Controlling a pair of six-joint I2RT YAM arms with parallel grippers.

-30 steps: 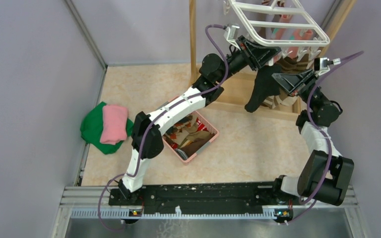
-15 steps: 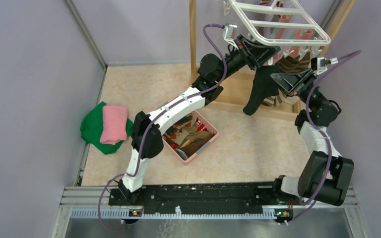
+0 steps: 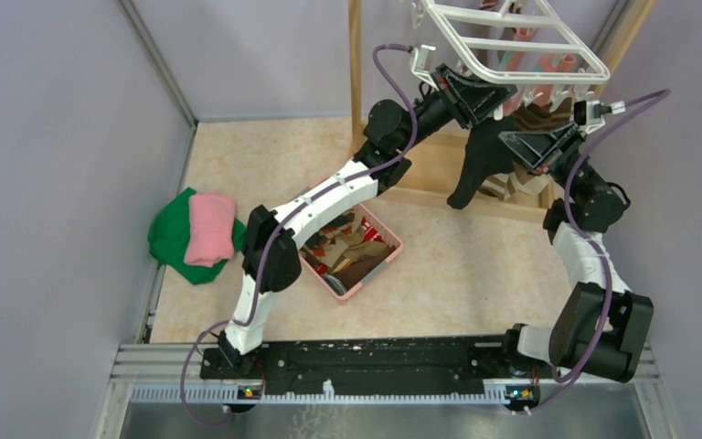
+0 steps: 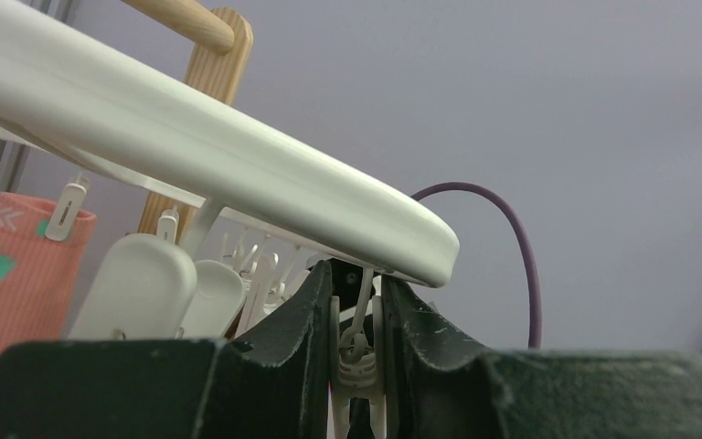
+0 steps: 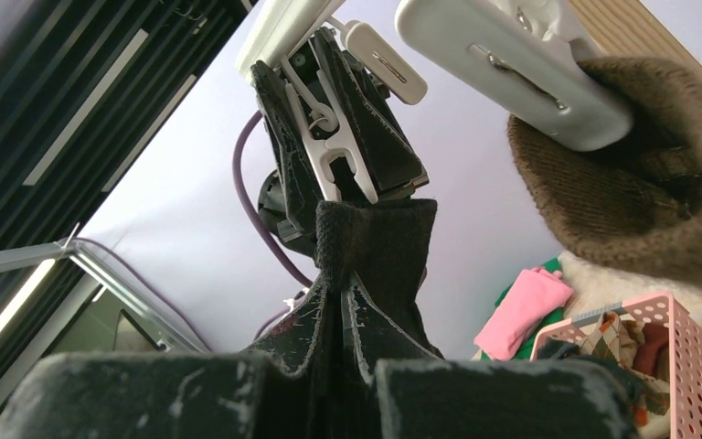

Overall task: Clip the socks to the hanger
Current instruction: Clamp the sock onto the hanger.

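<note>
I have both claws up under the near edge of the hanger (image 4: 192,146), the white grid frame hung from the wooden stand (image 3: 356,64).

My left claw (image 4: 358,285) is at the hanger's near left corner, closed on one small white clip (image 4: 358,366) that dangles there. My fingers (image 4: 302,320) press the clip's two sides between them.

My right claw (image 5: 340,306) is clamped tight on the black sock (image 5: 375,238), pinching it just under its cuff. It holds the cuff up directly beneath that same clip, and the rest of the sock hangs down below the hanger. I cannot tell whether the cuff edge is touching the clip's mouth or sits just short of it.

A knitted brown sock (image 5: 640,183) is pegged under the hanger just behind my right claw. A coral sock (image 4: 9,265) hangs from a clip further back near the hanger's middle.

On the worktop, below and left of the hanger, is the pink basket (image 3: 393,245) with more socks (image 3: 352,247) in it.
</note>
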